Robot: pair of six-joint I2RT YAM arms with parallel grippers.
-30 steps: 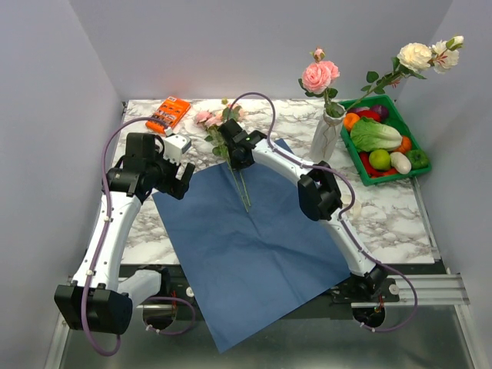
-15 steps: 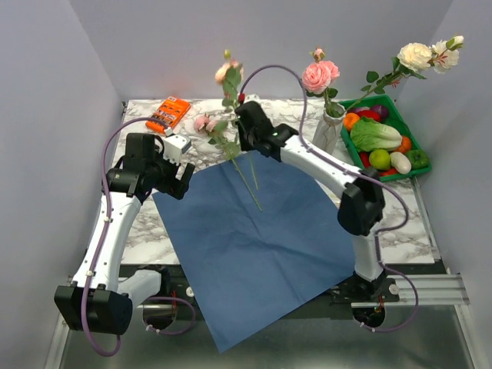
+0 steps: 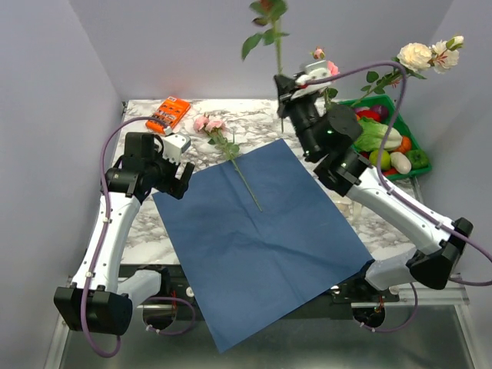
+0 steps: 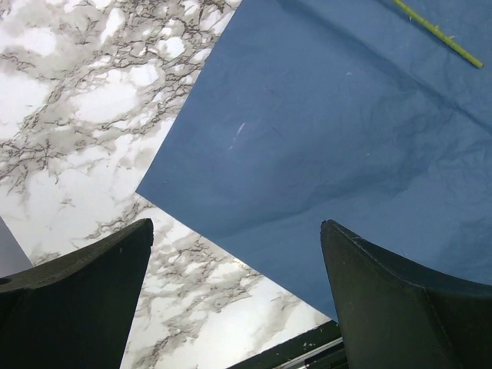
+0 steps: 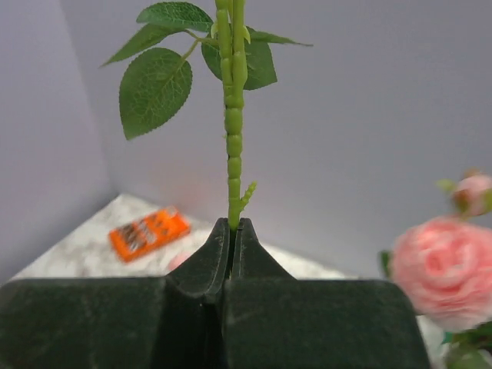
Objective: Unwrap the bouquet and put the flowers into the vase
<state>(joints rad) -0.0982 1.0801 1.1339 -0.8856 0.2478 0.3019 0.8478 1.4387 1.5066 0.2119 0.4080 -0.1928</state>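
Back right, high above the table: right gripper (image 5: 232, 231) clamped tight on one green flower stem (image 3: 277, 58), which stands upright with leaves above the pinch. Left side: left gripper (image 4: 238, 238) hovers over the left corner of the flat blue paper (image 3: 261, 246), jaws wide apart, holding nothing. One pink rose sprig (image 3: 209, 123) lies on the marble table (image 3: 150, 231), its stem reaching onto the paper; the vase is hidden behind the right arm.

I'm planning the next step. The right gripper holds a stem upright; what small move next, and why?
Probably carry the right gripper sideways toward the pink rose: its jaws are shut on the stem, upright and high above the blue paper, and that rose stands beside it.
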